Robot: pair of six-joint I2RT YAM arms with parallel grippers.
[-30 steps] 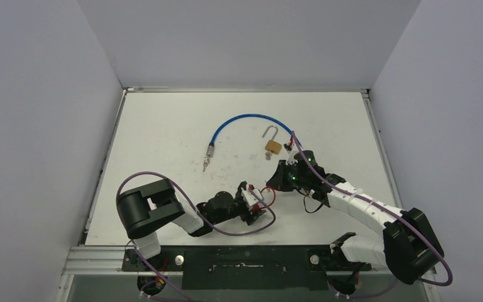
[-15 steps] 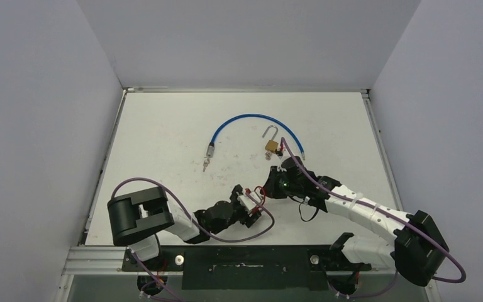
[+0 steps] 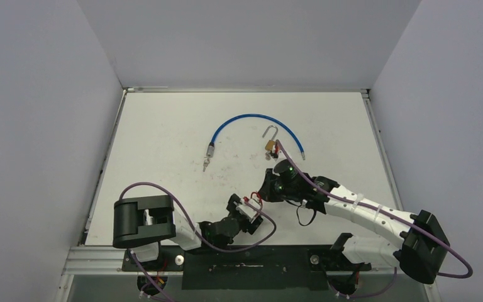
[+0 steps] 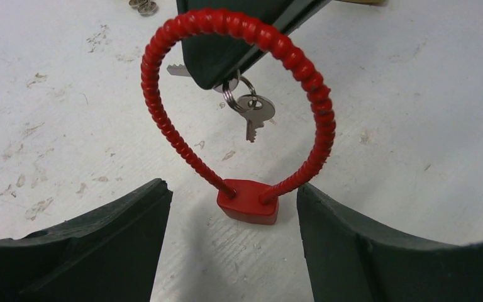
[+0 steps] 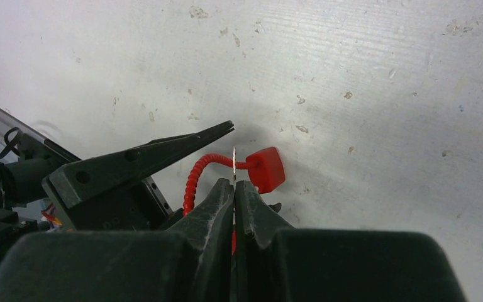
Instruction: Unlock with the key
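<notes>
Right tool (image 5: pixel 234 184) pinched tight on a key (image 5: pixel 234 165); left tool (image 4: pixel 229 189) wide.
On the counter (image 4: pixel 415 94), near the front middle, the red lock (image 4: pixel 248 207) sits between the left tool's fingers (image 4: pixel 100 239) with a gap on each side. The right tool holds the key close by the lock's loop, and a second key (image 4: pixel 255 113) hangs from its ring. A brass lock (image 3: pixel 270 145) and a blue cable (image 3: pixel 251 117) lie farther back.
</notes>
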